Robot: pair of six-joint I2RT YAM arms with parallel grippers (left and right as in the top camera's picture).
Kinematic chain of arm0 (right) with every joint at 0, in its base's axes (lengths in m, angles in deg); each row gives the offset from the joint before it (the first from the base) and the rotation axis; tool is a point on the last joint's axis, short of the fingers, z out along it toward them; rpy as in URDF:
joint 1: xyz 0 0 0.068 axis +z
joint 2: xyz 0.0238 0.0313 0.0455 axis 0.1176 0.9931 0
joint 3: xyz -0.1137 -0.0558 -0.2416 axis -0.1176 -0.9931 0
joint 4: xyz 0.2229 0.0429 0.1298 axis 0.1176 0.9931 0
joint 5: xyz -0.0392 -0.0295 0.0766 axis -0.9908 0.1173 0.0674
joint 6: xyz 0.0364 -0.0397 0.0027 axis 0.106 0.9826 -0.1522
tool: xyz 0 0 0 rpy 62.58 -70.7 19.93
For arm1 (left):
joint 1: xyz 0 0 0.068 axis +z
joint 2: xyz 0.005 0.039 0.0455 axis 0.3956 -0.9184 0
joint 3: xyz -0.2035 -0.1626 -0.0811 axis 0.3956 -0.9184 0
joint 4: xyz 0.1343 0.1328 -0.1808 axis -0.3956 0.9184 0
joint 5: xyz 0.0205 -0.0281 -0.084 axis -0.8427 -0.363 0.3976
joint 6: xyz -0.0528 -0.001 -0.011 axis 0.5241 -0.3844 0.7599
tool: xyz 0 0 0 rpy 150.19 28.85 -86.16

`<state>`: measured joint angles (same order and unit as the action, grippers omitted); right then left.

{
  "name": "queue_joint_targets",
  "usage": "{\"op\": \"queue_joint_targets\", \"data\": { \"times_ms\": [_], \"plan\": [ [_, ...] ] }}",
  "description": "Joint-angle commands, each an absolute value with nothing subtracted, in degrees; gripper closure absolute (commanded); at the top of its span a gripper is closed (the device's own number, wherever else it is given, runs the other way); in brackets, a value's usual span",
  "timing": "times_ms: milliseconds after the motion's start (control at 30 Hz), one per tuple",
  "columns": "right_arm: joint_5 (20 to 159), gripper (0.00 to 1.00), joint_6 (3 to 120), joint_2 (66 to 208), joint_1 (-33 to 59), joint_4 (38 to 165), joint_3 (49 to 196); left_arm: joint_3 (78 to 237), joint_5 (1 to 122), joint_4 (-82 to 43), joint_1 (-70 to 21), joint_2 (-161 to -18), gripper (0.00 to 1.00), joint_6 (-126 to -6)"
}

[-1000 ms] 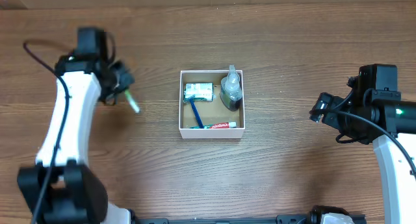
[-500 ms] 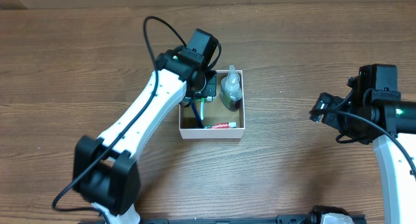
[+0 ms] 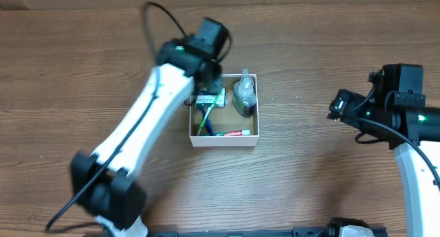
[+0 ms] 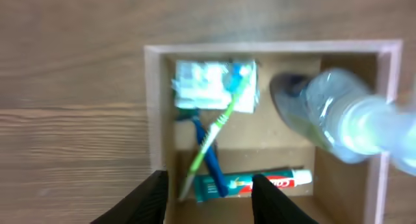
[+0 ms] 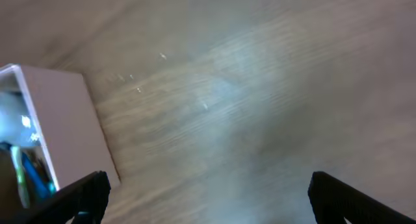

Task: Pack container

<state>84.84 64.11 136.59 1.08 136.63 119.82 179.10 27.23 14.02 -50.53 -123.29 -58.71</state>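
Left gripper [image 4: 211, 199] released, jaws partly open, nothing between them, hanging over the container [image 4: 156, 120]. Nearest its fingertips in the left wrist view: toothpaste tube [image 4: 260, 183] lying flat along the container's near wall. The low ends of a toothbrush and a razor meet the tube's dark end. Green toothbrush [image 4: 211, 130] lies diagonally and crosses over the blue razor [image 4: 209, 152]. Its head rests on a white packet [image 4: 208, 87] further from the fingers, by the far wall. Clear bottle [image 4: 338, 113] in the far corner, off to the right of the fingertips, blurred, cap toward the camera. It is upright. All five items are inside the container, brown floor showing between them. From overhead, the left arm's wrist covers the container's back-left corner. Right gripper [image 5: 221, 198] also released, fingers [image 5: 84, 195] far apart with only bare wooden table [image 5: 247, 107] between and beyond them. The container's white outer wall shows off to the left of that gripper, with blue and green visible just past the rim. Overhead shows the right gripper well apart from the container, out to its side. The container sits mid-table between the two arms.
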Motion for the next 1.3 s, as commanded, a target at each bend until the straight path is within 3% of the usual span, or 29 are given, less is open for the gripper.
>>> {"op": "queue_joint_targets", "data": {
  "times_ms": [0,67,100,133,167,333,400,533,633,800,900,1267],
  "plan": [
    [87.44,0.00,69.66,136.40,5.34,129.37,120.81,181.22,22.32,14.04,-42.38,-114.76,0.54,-54.27],
    [87.27,0.00,71.01,136.68,8.93,122.42,120.78,181.22,22.53,13.12,-37.15,-113.56,0.46,-54.32],
    [86.98,0.00,71.04,137.07,10.00,120.45,120.78,181.22,22.49,12.99,-35.58,-113.54,0.35,-54.36],
    [86.20,0.00,71.12,137.82,10.94,118.47,120.81,181.20,22.49,12.99,-33.59,-113.80,0.12,-54.36],
    [85.72,0.00,71.19,138.63,11.42,117.13,120.78,181.20,22.47,13.15,-31.93,-114.06,0.00,-54.36],
    [83.86,0.00,71.17,139.61,11.51,108.89,120.78,181.11,22.82,14.46,-27.14,-114.08,0.00,-59.93],
    [83.86,0.00,71.14,139.15,11.51,110.73,120.78,181.11,24.70,14.74,-26.07,-113.39,0.00,-66.66],
    [80.84,0.00,66.62,134.93,11.51,116.24,120.04,179.08,24.94,17.19,-26.14,-106.54,0.00,-68.41],
    [78.24,0.00,64.76,126.43,11.57,115.82,115.14,169.83,25.90,13.30,-26.81,-95.35,0.00,-69.59],
    [78.26,0.00,64.72,105.67,11.57,112.98,97.05,138.07,26.42,1.58,-26.86,-61.67,0.00,-68.39],
    [78.26,0.00,64.63,101.75,11.57,113.26,92.41,127.89,25.77,-0.73,-26.86,-48.93,0.00,-67.60],
    [78.28,0.00,64.63,102.43,11.57,117.31,92.33,124.41,26.21,9.34,-26.86,-46.26,0.00,-66.34]
  ]
}}
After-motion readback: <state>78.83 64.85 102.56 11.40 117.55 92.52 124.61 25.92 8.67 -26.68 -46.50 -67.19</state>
